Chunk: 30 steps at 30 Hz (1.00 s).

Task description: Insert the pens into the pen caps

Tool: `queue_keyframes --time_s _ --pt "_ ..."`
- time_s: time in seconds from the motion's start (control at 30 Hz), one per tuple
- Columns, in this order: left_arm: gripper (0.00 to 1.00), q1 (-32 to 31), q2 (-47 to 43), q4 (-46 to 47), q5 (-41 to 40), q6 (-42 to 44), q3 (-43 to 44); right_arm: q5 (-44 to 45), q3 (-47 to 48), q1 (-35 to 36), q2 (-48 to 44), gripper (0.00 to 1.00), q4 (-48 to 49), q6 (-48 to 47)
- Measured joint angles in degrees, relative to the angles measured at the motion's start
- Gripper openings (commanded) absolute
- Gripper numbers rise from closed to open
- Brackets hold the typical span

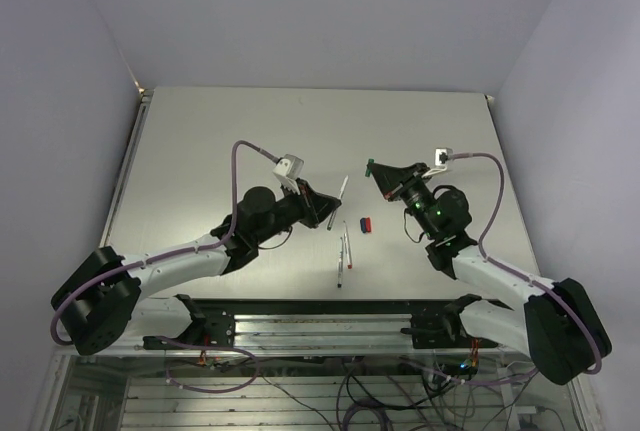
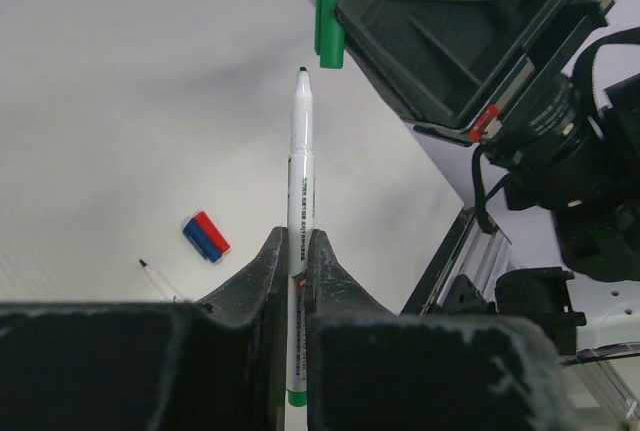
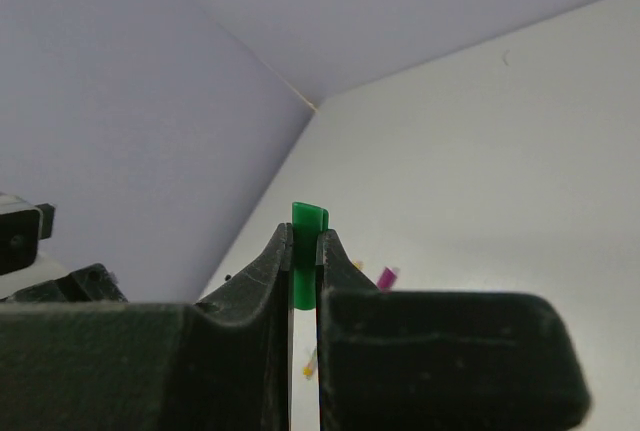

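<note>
My left gripper (image 2: 297, 251) is shut on a white pen (image 2: 300, 171) with a green rear end. The pen's dark tip points up at a green pen cap (image 2: 331, 18), a short gap away and slightly to its right. My right gripper (image 3: 304, 251) is shut on that green cap (image 3: 308, 226), which sticks out past the fingertips. From above, the left gripper (image 1: 325, 213) and right gripper (image 1: 372, 165) face each other over the table's middle, the held pen (image 1: 339, 199) between them. A red and a blue cap (image 1: 366, 223) lie side by side, with more pens (image 1: 343, 256) next to them.
A purple cap (image 3: 386, 276) and a blurred yellow-tipped pen end (image 3: 308, 366) lie on the table beyond my right fingers. The right arm's wrist and camera body (image 2: 560, 121) fill the left wrist view's right side. A metal rail (image 1: 330, 321) runs along the table's near edge.
</note>
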Motion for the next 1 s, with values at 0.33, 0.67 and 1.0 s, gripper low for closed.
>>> queue_keyframes --time_s 0.33,0.67,1.0 --pt "0.07 -0.4 0.6 3.0 0.3 -0.2 0.0 -5.0 -3.2 0.0 9.4 0.0 24.4 8.1" --pt "0.07 -0.6 0.6 2.9 1.0 -0.2 0.0 -8.3 -3.2 0.3 12.9 0.0 33.9 10.2" --pt "0.07 -0.8 0.7 3.0 2.6 0.1 0.0 -8.4 -3.1 1.0 12.9 0.0 33.4 9.2"
